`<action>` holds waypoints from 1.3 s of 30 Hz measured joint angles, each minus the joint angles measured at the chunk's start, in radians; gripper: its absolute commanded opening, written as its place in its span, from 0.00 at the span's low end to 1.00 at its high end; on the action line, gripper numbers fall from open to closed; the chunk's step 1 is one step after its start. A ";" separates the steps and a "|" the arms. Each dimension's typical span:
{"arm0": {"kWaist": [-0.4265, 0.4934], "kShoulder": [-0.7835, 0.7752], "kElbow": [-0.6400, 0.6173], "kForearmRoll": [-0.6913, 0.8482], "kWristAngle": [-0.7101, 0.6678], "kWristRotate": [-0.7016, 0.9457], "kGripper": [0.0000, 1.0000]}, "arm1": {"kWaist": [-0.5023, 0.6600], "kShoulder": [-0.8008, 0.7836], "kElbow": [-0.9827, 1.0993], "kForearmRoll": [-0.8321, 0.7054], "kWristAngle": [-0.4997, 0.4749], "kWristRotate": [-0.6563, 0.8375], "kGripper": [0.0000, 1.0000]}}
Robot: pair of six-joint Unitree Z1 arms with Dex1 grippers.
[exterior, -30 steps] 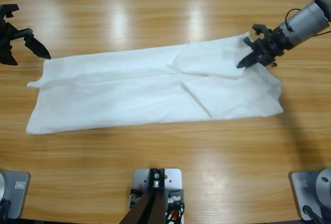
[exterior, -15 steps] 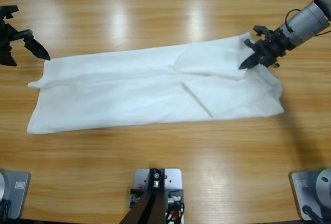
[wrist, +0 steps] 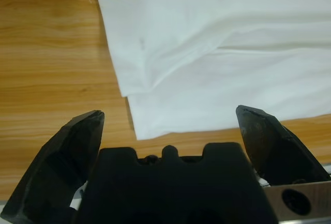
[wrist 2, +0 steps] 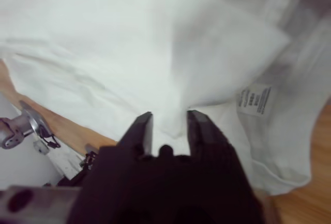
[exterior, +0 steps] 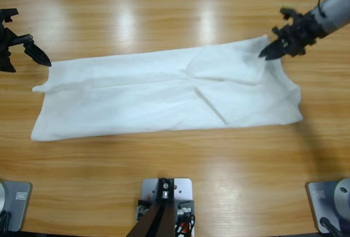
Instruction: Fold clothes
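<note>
Lying lengthwise across the wooden table (exterior: 175, 182), the white T-shirt (exterior: 136, 100) awaits its crosswise fold. The right gripper (exterior: 272, 49) pinches its far-right corner; the left gripper (exterior: 39, 57), spread wide, hovers at the far-left corner and likely must grip there next.

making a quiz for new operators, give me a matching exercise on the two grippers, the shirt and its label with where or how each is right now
Things:
1. left gripper
2. right gripper
3. shirt
4. label

States:
A. spread in a long band across the table
B. jaws wide apart, off the cloth's edge
C. jaws pinching a fold of cloth
D. printed tag lying on the cloth beside the jaws

Pairs: 1-B, 2-C, 3-A, 4-D
</note>
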 measured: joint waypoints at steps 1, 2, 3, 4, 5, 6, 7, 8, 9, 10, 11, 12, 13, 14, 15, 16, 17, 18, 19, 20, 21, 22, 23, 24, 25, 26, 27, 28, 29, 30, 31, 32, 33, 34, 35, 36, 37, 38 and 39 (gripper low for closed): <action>0.000 -0.001 0.001 0.000 0.002 0.000 1.00 | 0.000 -0.005 -0.024 0.012 -0.001 0.002 0.92; 0.000 -0.003 0.001 0.000 0.003 0.000 1.00 | 0.000 -0.006 -0.043 0.021 -0.003 0.003 0.92; 0.000 -0.005 0.001 0.000 0.003 0.000 1.00 | 0.000 -0.006 -0.061 0.028 -0.005 0.004 0.92; 0.000 -0.007 0.001 0.000 0.003 0.000 1.00 | 0.000 -0.006 -0.076 0.034 -0.007 0.005 0.92; 0.000 -0.009 0.001 0.000 0.004 0.000 1.00 | -0.001 -0.006 -0.090 0.040 -0.009 0.006 0.92; 0.000 -0.010 0.004 0.000 0.005 0.000 1.00 | -0.003 -0.003 -0.105 0.045 -0.010 0.006 0.92; 0.000 -0.012 0.009 0.000 0.008 0.000 1.00 | -0.007 0.001 -0.120 0.048 -0.011 0.006 0.92; 0.000 -0.014 0.013 0.000 0.011 0.000 1.00 | -0.013 0.007 -0.131 0.051 -0.012 0.006 0.92; 0.000 -0.017 0.017 0.000 0.014 0.000 1.00 | -0.020 0.014 -0.140 0.052 -0.013 0.006 0.92; 0.000 -0.019 0.019 0.000 0.015 0.000 1.00 | -0.028 0.023 -0.150 0.054 -0.015 0.005 0.92; 0.000 -0.022 0.019 0.000 0.015 0.000 1.00 | -0.038 0.031 -0.156 0.055 -0.017 0.004 0.92; 0.000 -0.025 0.019 0.000 0.015 0.000 1.00 | -0.051 0.039 -0.164 0.055 -0.020 0.002 0.92; 0.000 -0.027 0.019 0.000 0.015 0.000 1.00 | -0.064 0.046 -0.172 0.055 -0.023 0.000 0.92; 0.000 -0.029 0.019 0.000 0.016 0.000 1.00 | -0.072 0.053 -0.178 0.057 -0.026 -0.004 0.92; 0.001 -0.029 0.019 0.000 0.016 0.001 1.00 | -0.077 0.061 -0.182 0.060 -0.028 -0.008 0.92; 0.002 -0.029 0.019 0.000 0.017 0.001 1.00 | -0.079 0.070 -0.187 0.062 -0.030 -0.011 0.92; 0.003 -0.029 0.019 0.000 0.017 0.001 1.00 | -0.081 0.079 -0.194 0.064 -0.033 -0.015 0.92; 0.003 -0.029 0.019 0.000 0.017 0.001 1.00 | -0.082 0.088 -0.199 0.065 -0.036 -0.018 0.92; 0.004 -0.029 0.019 0.000 0.018 0.001 1.00 | -0.084 0.096 -0.204 0.065 -0.038 -0.021 0.92; 0.005 -0.029 0.019 0.000 0.018 0.001 1.00 | -0.085 0.105 -0.210 0.066 -0.039 -0.023 0.92; 0.007 -0.029 0.019 0.000 0.019 0.001 1.00 | -0.087 0.114 -0.217 0.066 -0.040 -0.024 0.91; 0.008 -0.029 0.019 0.000 0.021 0.001 1.00 | -0.088 0.124 -0.223 0.066 -0.040 -0.025 0.91; 0.009 -0.029 0.019 0.000 0.022 0.001 1.00 | -0.089 0.135 -0.226 0.066 -0.041 -0.026 0.91; 0.010 -0.029 0.019 0.000 0.023 0.001 1.00 | -0.090 0.145 -0.229 0.067 -0.041 -0.028 0.91; 0.011 -0.029 0.019 0.000 0.025 0.001 1.00 | -0.090 0.154 -0.238 0.068 -0.041 -0.031 0.91; 0.011 -0.029 0.019 0.000 0.026 0.001 1.00 | -0.090 0.163 -0.248 0.070 -0.041 -0.034 0.91; 0.011 -0.029 0.019 0.000 0.026 0.001 1.00 | -0.090 0.170 -0.257 0.072 -0.041 -0.036 0.91; 0.011 -0.029 0.019 0.000 0.027 0.001 1.00 | -0.090 0.178 -0.267 0.075 -0.041 -0.037 0.91; 0.011 -0.029 0.019 0.000 0.028 0.001 1.00 | -0.090 0.185 -0.273 0.076 -0.041 -0.037 0.91; 0.011 -0.029 0.019 0.000 0.028 0.001 1.00 | -0.089 0.191 -0.276 0.078 -0.041 -0.038 0.91; 0.011 -0.029 0.019 0.000 0.028 0.001 1.00 | -0.087 0.197 -0.281 0.080 -0.041 -0.039 0.91; 0.011 -0.029 0.019 0.000 0.028 0.001 1.00 | -0.082 0.203 -0.290 0.083 -0.041 -0.039 0.91; 0.011 -0.029 0.019 0.000 0.028 0.001 1.00 | -0.078 0.209 -0.299 0.086 -0.041 -0.039 0.91; 0.011 -0.029 0.019 0.000 0.028 0.001 1.00 | -0.073 0.215 -0.308 0.090 -0.041 -0.039 0.91; 0.011 -0.029 0.019 0.000 0.028 0.001 1.00 | -0.067 0.222 -0.317 0.093 -0.041 -0.039 0.91; 0.011 -0.029 0.019 0.000 0.028 0.001 1.00 | -0.062 0.229 -0.321 0.096 -0.041 -0.039 0.91; 0.011 -0.029 0.019 0.000 0.028 0.001 1.00 | -0.057 0.232 -0.324 0.100 -0.041 -0.039 0.91; 0.012 -0.029 0.019 0.000 0.028 0.001 1.00 | -0.052 0.236 -0.330 0.104 -0.041 -0.039 0.91; 0.013 -0.029 0.019 0.000 0.028 0.001 1.00 | -0.046 0.240 -0.341 0.108 -0.041 -0.039 0.90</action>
